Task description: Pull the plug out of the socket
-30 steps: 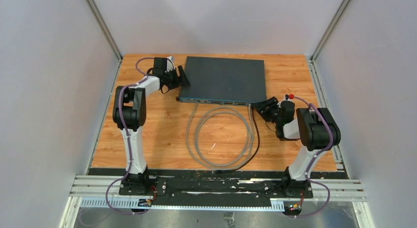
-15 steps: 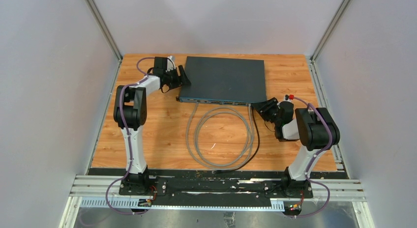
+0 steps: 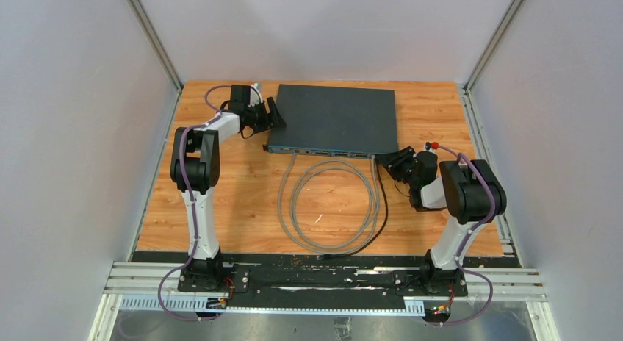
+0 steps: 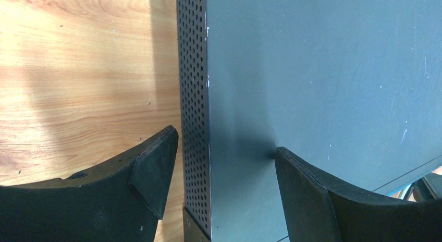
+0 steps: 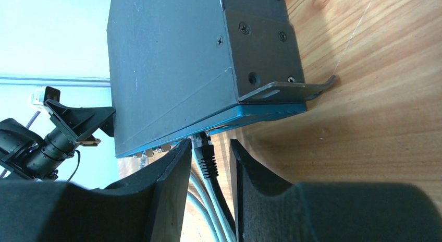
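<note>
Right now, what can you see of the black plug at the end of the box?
The plug has a ribbed black boot and a pale tip, and looks like plastic. It is seated in the end port of the box's blue front, so it is plugged in. Its black cable runs off over the table beside grey ones. It lies between the right tool's fingers. A gap shows on one side, so it is not clamped.

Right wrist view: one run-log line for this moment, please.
right gripper: open, astride black plug | black plug: seated in port | left gripper: open, straddling network switch edge
</note>
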You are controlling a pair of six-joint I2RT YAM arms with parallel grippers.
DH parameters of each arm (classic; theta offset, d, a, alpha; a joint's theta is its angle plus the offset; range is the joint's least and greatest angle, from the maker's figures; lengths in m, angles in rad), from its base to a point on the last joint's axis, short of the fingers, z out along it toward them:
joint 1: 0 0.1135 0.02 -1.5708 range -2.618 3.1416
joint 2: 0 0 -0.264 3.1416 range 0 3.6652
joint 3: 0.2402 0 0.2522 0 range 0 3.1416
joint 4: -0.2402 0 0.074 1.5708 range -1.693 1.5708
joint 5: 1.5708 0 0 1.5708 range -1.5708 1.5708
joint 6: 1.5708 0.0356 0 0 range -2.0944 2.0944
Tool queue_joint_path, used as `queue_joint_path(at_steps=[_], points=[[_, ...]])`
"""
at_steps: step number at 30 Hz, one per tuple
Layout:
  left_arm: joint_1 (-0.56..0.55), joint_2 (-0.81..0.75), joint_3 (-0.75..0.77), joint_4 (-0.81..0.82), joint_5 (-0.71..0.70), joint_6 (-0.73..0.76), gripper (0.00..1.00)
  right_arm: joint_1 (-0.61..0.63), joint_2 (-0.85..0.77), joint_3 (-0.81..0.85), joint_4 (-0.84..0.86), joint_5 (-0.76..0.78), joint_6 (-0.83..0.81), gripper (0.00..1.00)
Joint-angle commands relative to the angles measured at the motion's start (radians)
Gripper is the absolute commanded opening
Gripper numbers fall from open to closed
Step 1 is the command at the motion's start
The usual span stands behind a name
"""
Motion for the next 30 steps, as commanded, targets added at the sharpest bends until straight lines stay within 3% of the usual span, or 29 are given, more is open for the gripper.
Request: queue_joint_path(at_steps=[1,6,16,30], points=[[0.0,0.053,0.001,-0.051,-0.011,0.016,0.74,0.023,0.024,0.022,0.024,0.018,0.008,0.38],[0.0,0.054,0.001,-0.052,-0.007,0.022,0.74,0.028,0.036,0.034,0.015,0.032,0.016,0.33],[0.0,0.063,0.001,-0.057,-0.001,0.028,0.72,0.03,0.073,0.033,0.054,0.046,0.051,0.0],[0.0,0.089,0.021,-0.076,-0.01,0.002,0.68,0.031,0.02,-0.099,0.163,-0.02,-0.002,0.0]])
